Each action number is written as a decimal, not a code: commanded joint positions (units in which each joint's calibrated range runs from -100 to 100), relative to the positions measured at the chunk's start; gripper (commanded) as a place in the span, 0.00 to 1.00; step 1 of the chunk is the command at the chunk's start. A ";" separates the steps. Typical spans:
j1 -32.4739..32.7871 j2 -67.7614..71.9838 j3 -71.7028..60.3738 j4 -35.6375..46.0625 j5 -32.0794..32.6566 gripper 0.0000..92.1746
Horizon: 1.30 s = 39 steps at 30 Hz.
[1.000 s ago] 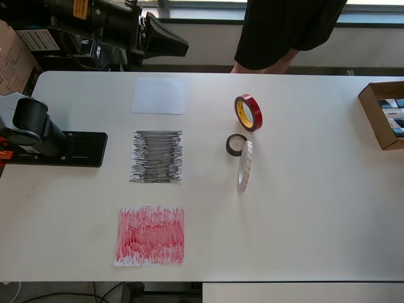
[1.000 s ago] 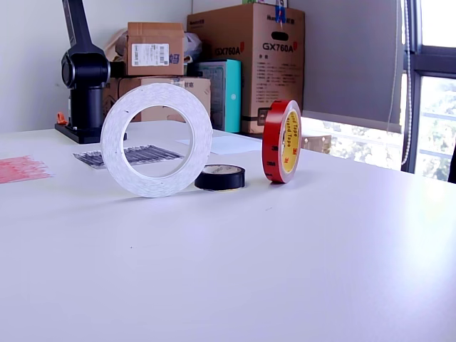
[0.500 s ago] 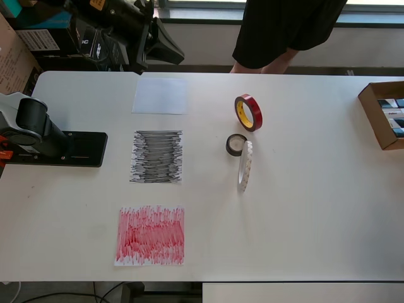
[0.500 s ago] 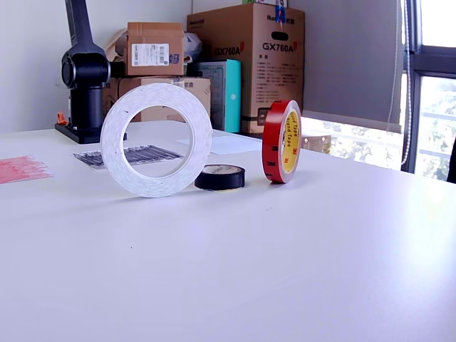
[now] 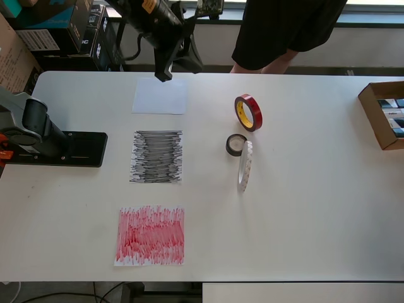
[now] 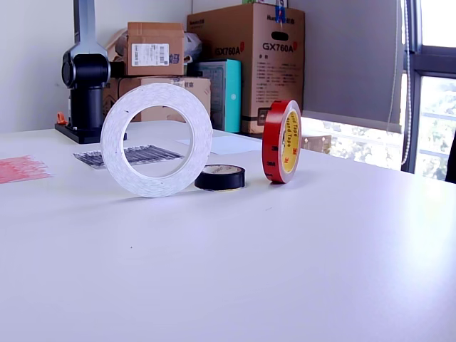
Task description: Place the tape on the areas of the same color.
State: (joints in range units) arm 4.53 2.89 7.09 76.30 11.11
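Note:
The red tape roll [image 5: 255, 115] with a yellowish core stands on edge right of the sheets; the exterior view shows it too [image 6: 281, 141]. The small black roll [image 5: 229, 146] lies flat beside it [image 6: 219, 177]. The thin white roll [image 5: 245, 165] stands on edge just in front of the black one [image 6: 112, 142]. The white sheet [image 5: 160, 96], black-scribbled sheet [image 5: 156, 156] and red-scribbled sheet [image 5: 151, 235] lie in a column at the left. My gripper [image 5: 180, 63] hangs high over the table's far edge, near the white sheet. Its jaws are a dark mass and hold nothing visible.
The arm's black base [image 5: 57, 146] sits at the table's left edge in the overhead view. An open cardboard box [image 5: 385, 113] stands at the right edge. A person [image 5: 284, 31] stands behind the far edge. Stacked boxes [image 6: 246, 64] stand behind the table.
The arm has moved slightly in the overhead view, from beyond the table's far edge to above the white sheet's far edge. The rolls and sheets have not moved.

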 commanded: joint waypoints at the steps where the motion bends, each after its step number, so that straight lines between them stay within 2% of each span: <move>1: 0.22 2.63 -2.23 1.30 2.49 0.01; 12: 0.22 11.61 -11.41 1.30 7.65 0.01; 28: -0.18 27.79 -15.86 1.22 7.32 0.00; 39: -0.49 33.22 -16.40 0.45 6.26 0.00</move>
State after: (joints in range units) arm 3.75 35.85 -8.73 76.69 17.69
